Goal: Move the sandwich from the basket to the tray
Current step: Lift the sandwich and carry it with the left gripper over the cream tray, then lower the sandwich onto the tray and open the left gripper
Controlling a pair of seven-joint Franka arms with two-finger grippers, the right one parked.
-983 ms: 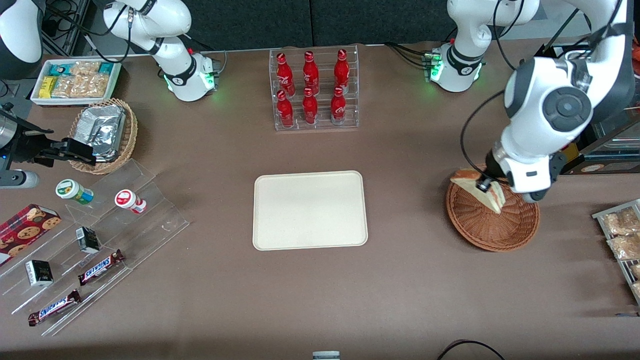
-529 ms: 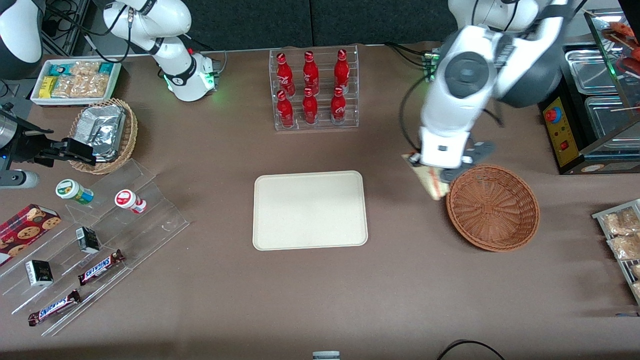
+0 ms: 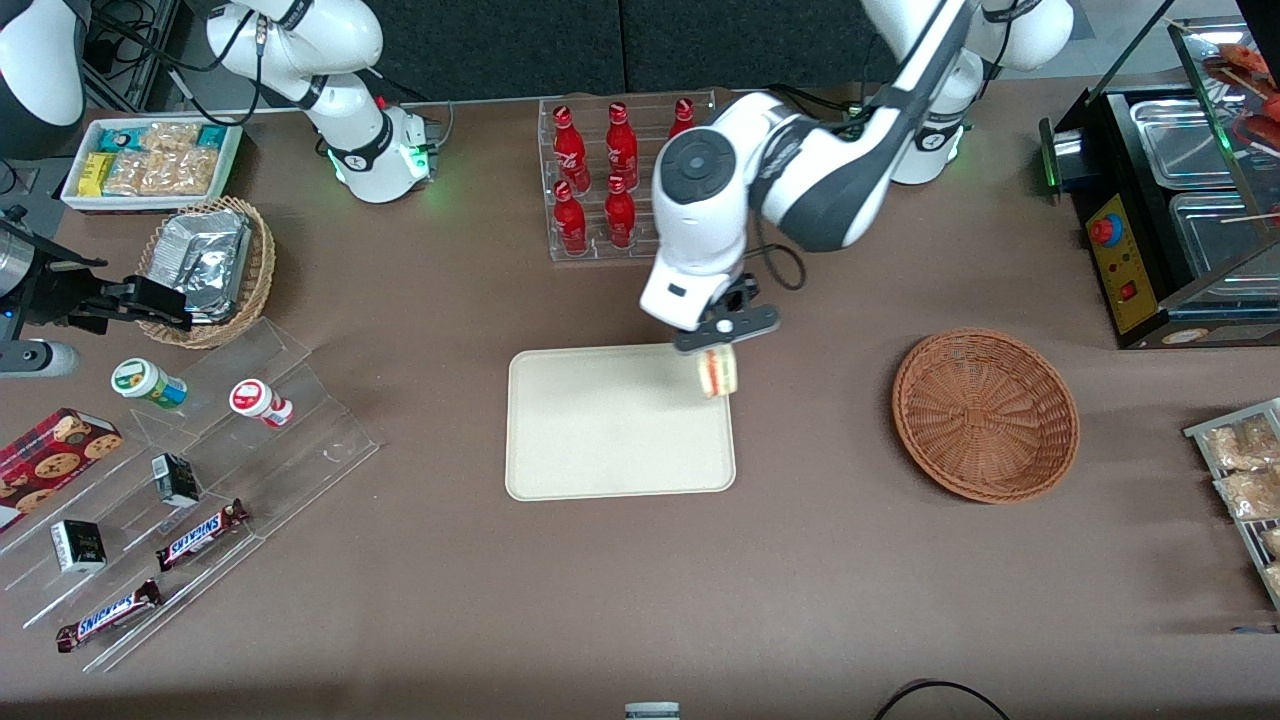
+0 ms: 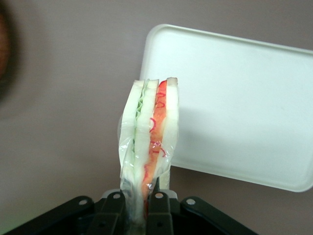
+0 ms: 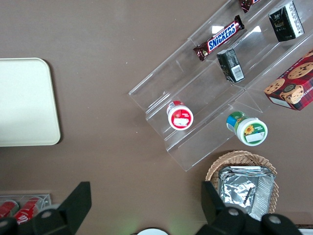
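My left gripper is shut on the sandwich, a clear-wrapped wedge of white bread with orange-red and green filling. It holds the sandwich in the air above the corner of the cream tray nearest the working arm and farthest from the front camera. In the left wrist view the sandwich stands up from between the black fingers of the gripper, with the tray below it. The reddish-brown wicker basket lies toward the working arm's end and holds nothing.
A clear rack of red bottles stands farther from the front camera than the tray, partly covered by the arm. Clear stepped shelves with snacks, a tan basket of foil packets and a white bin lie toward the parked arm's end.
The left gripper has carried the sandwich out of the basket and across the table to above the tray's corner. The basket now holds nothing.
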